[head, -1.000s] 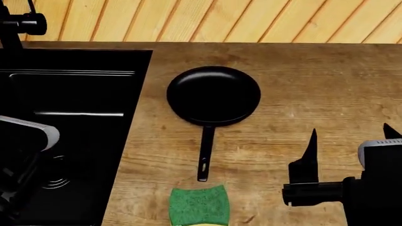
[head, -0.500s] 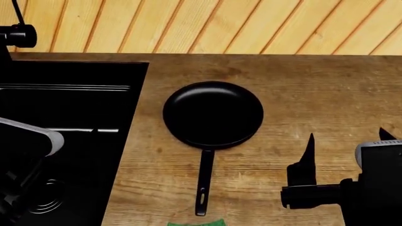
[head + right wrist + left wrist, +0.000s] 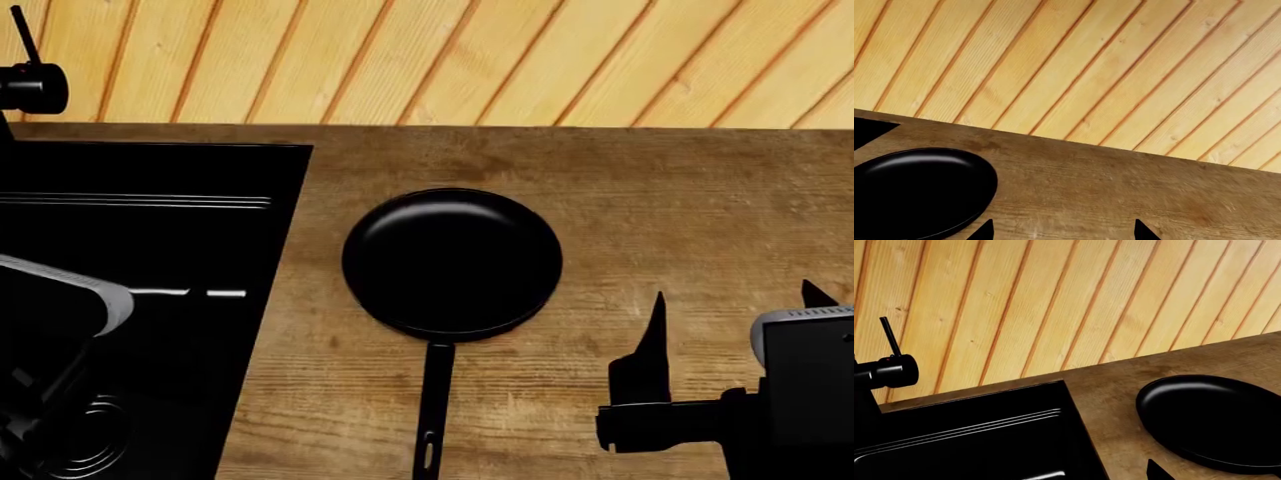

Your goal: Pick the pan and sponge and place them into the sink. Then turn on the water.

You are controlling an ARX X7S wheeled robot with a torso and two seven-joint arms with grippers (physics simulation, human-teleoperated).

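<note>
The black pan (image 3: 451, 262) lies on the wooden counter (image 3: 694, 200), its thin handle (image 3: 431, 420) pointing toward me. It also shows in the left wrist view as pan (image 3: 1214, 420) and in the right wrist view as pan (image 3: 917, 192). To its left is the black sink (image 3: 147, 180), with the tap (image 3: 27, 85) at the back left. No water shows. The sponge is out of view. My right gripper (image 3: 734, 300) (image 3: 1062, 232) hangs open right of the pan, holding nothing. My left gripper (image 3: 1067, 475) is over the sink's edge. One fingertip (image 3: 1154, 471) shows, set wide; the other is lost against the black basin.
A wooden plank wall (image 3: 427, 60) rises behind the counter. A round ringed drain (image 3: 87, 440) sits low in the sink basin. My left arm (image 3: 60, 295) reaches over the sink. The tap's lever (image 3: 889, 335) sticks up above its body.
In the head view, the pan, counter and sink have slid downward. The sponge has dropped out at the bottom edge. Both grippers keep their pose.
</note>
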